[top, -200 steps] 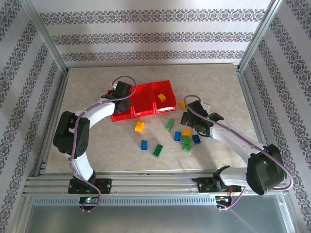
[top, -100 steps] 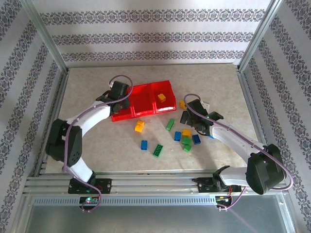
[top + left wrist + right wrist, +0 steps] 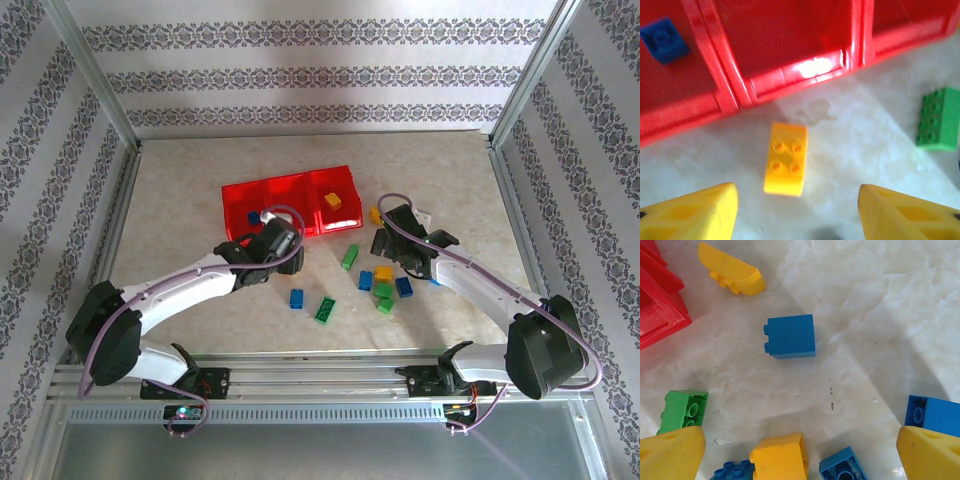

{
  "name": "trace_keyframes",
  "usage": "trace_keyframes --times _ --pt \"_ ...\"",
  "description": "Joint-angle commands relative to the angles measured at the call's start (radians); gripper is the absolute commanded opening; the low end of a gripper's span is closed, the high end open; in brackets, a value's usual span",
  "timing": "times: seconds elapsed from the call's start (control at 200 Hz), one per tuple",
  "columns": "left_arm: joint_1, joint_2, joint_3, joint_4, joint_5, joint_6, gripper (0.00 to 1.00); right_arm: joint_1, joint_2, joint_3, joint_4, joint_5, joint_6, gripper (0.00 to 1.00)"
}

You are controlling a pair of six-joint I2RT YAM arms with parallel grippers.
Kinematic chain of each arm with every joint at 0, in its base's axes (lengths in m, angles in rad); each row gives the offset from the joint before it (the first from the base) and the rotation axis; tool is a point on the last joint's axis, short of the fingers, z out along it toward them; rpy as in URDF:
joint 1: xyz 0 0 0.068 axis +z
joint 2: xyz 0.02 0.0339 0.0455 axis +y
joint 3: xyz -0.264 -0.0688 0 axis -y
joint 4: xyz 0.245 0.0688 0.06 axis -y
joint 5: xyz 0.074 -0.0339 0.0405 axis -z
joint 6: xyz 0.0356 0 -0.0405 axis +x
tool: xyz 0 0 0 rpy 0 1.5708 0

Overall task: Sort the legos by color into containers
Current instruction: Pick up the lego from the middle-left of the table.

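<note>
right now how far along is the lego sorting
Barely started. Done: one blue brick lies in the left compartment of the tray, one orange brick in its right. In hand: nothing gripped; the left end effector is open over a yellow brick beside the tray, the right end effector open above the table. Left: the other bricks scattered there.

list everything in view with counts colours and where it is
pale marbled table: one, off-white, under everything
translucent red plastic tray: one, red, three compartments, mid-table
small blue studded brick: one, blue, tray's left compartment
small yellow-orange brick: one, yellow-orange, tray's right compartment
loose yellow bricks: three, yellow, one just before the tray, two further right
loose green bricks: at least three, green, before the tray
loose blue bricks: about four, blue, mostly right side
left gripper: one, yellow, open above a yellow brick
right gripper: one, yellow, open above the brick cluster
</note>
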Motion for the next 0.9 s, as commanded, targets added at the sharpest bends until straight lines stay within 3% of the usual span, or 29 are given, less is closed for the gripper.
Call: trace_keyframes --times 0.0,0.33,0.61,0.894 --pt "-0.050 -0.031 -0.040 -0.060 -0.025 -0.056 0.68 -0.013 0.004 0.020 -0.021 0.024 0.010 0.98" --pt "-0.168 0.038 -0.075 -0.061 0.035 -0.075 0.68 -0.013 0.001 0.005 -0.019 0.024 0.013 0.98" --pt "-0.175 0.129 -0.077 -0.042 0.061 -0.083 0.71 -0.015 -0.001 -0.005 -0.017 0.023 0.016 0.98" --pt "-0.175 0.180 -0.083 -0.049 0.059 -0.092 0.64 -0.019 0.004 -0.004 -0.014 0.020 0.017 0.98"
